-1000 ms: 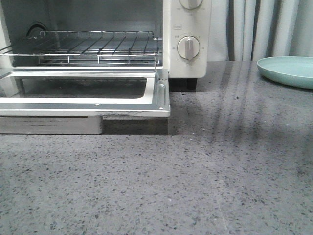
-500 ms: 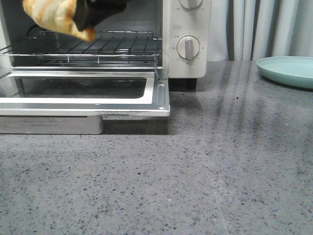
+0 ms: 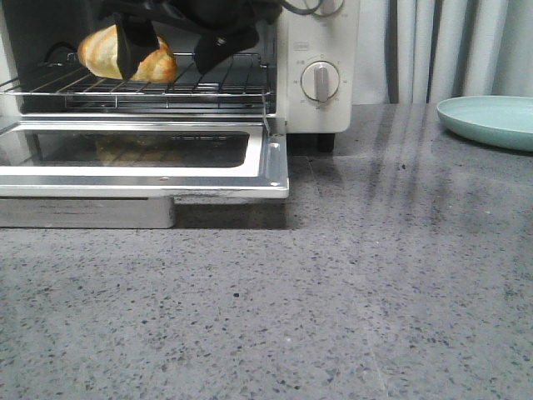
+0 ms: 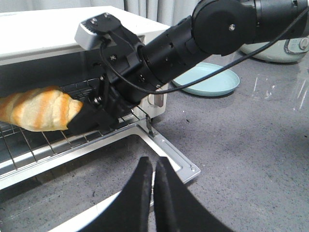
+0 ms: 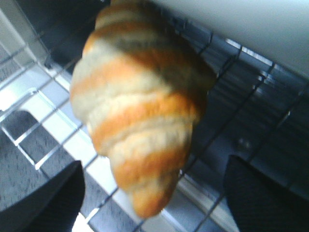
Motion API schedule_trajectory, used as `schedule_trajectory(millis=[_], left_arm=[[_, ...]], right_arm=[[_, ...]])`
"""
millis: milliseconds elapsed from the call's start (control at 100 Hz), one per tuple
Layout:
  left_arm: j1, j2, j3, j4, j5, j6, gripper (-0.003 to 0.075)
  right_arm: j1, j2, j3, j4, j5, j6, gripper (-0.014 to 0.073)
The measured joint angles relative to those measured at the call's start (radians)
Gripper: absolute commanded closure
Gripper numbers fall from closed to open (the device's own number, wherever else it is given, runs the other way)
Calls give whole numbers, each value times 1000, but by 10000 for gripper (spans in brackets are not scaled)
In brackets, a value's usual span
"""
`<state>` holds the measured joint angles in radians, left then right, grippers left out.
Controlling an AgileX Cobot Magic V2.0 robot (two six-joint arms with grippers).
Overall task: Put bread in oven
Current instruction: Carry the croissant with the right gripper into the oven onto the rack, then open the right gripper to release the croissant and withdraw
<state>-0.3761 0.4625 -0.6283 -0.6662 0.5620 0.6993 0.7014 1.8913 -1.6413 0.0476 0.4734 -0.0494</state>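
Note:
The bread, a golden bun with pale stripes, lies on the wire rack inside the white oven, whose door hangs open and flat. My right gripper reaches into the oven, open, one finger on each side of the bread and apart from it. The right wrist view shows the bread on the rack between the spread fingers. In the left wrist view the bread sits beside the right arm. My left gripper is shut and empty, above the table in front of the door.
A teal plate lies at the right back of the grey speckled table, and shows in the left wrist view. A white appliance stands behind it. Curtains hang at the back.
The right arm came into view carrying the bread, lowered it onto the rack, and its jaws have opened off it.

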Motion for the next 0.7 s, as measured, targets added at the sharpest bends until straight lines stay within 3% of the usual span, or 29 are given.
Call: schedule_trajectory(millis=[110, 240, 350, 530, 700], left_arm=[[0, -54, 0, 2, -29, 0, 742], [0, -169, 0, 45, -53, -3, 742], [0, -277, 4, 185, -57, -89, 742], [0, -387, 61, 499, -32, -395, 742], [0, -406, 117, 565, -13, -478, 742]], right_arm=[[21, -29, 0, -4, 72, 0, 243], [81, -120, 21, -6, 134, -19, 673], [142, -265, 131, -6, 111, -35, 642], [160, -644, 464, -59, -15, -42, 642], [125, -1098, 807, -184, -46, -42, 642]])
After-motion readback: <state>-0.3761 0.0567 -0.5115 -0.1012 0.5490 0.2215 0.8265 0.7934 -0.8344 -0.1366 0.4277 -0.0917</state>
